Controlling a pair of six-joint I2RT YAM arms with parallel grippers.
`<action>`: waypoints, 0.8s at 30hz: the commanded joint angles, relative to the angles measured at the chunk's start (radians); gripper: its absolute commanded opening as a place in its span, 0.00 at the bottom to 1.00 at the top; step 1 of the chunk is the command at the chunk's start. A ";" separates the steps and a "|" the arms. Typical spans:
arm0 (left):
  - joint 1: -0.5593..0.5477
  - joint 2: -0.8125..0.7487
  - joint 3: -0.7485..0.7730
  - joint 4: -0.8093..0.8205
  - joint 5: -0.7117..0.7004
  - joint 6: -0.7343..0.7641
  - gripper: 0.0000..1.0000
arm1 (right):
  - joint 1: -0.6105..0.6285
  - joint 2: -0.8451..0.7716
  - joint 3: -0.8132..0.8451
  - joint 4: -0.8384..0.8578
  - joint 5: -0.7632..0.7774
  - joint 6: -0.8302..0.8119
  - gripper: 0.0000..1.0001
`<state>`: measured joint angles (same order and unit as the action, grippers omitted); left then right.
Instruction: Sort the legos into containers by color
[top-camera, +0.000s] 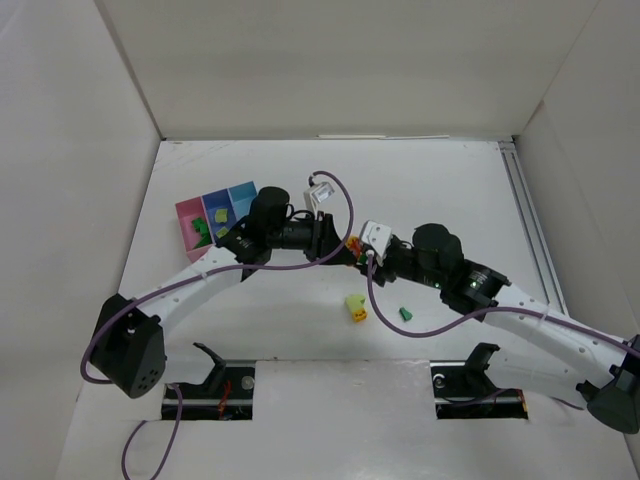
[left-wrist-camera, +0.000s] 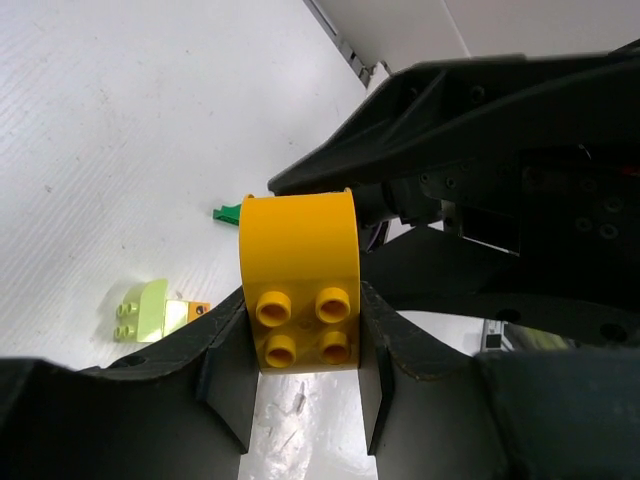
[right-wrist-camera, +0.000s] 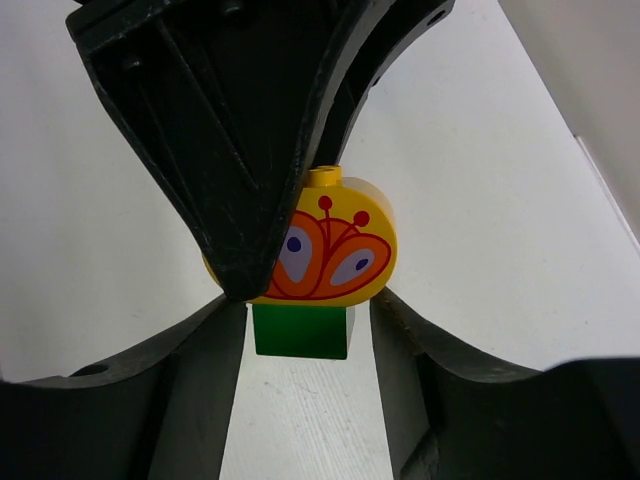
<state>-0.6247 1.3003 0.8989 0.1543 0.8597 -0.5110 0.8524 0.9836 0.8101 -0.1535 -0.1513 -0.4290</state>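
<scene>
A stack (top-camera: 352, 246) of an orange-yellow rounded brick (left-wrist-camera: 300, 270) on a dark green brick (right-wrist-camera: 300, 331) hangs above mid-table between both grippers. My left gripper (top-camera: 340, 244) is shut on the orange-yellow brick, a finger (left-wrist-camera: 225, 370) pressed to each side. My right gripper (top-camera: 366, 258) faces it with its jaws either side of the green brick, with small gaps showing. In the right wrist view, the left gripper's finger (right-wrist-camera: 240, 150) covers part of the printed yellow face (right-wrist-camera: 335, 255). The pink (top-camera: 188, 224) and two blue (top-camera: 216, 207) containers stand at left, holding green and yellowish bricks.
On the table lie a pale yellow-green brick joined to a small orange one (top-camera: 355, 307), also in the left wrist view (left-wrist-camera: 142, 310), and a dark green piece (top-camera: 405, 314) (left-wrist-camera: 228, 211). White walls enclose the table, with a rail (top-camera: 530, 230) along the right side.
</scene>
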 joint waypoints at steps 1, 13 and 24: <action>-0.001 -0.053 0.028 0.057 0.048 -0.007 0.05 | 0.005 0.003 0.017 0.083 -0.002 0.007 0.57; 0.045 -0.082 0.018 0.057 0.013 -0.026 0.03 | 0.005 -0.032 0.001 0.060 0.084 0.032 0.05; 0.238 -0.174 -0.031 -0.016 -0.114 -0.029 0.00 | 0.005 -0.112 -0.071 -0.003 0.206 0.108 0.00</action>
<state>-0.4007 1.1759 0.8818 0.1299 0.7731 -0.5407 0.8574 0.8856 0.7418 -0.1581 0.0196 -0.3576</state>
